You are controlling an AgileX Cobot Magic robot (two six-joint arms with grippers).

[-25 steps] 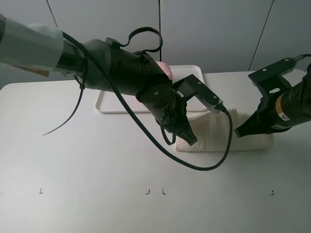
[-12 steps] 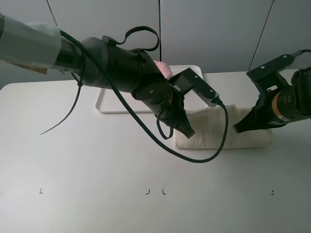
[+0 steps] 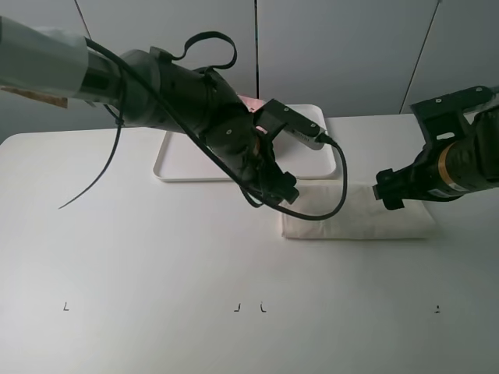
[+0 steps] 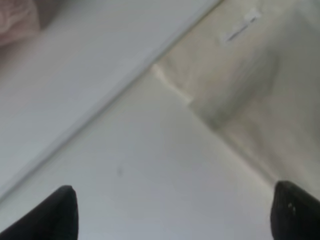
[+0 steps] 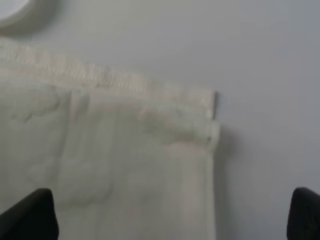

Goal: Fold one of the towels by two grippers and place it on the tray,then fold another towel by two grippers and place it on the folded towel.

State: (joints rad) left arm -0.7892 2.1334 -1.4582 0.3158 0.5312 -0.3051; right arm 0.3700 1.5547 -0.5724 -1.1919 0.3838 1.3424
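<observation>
Exterior high: cream-white towel (image 3: 366,222) folded on table (image 3: 156,257).

The left arm (image 3: 179,97) is a bulky black casing dotted with small pale screw heads. Its upper section is wrapped in a pale grey cover (image 3: 39,56) that carries a strip of tan tape (image 3: 39,93), and thin black cables (image 3: 209,34) loop over the arm and trail from it. The right arm (image 3: 475,156) is black as well, with an orange-tan ring (image 3: 444,164) round it and a flat black bracket (image 3: 448,105) above, and the fingertips (image 4: 59,212) are rounded, matte black.
</observation>
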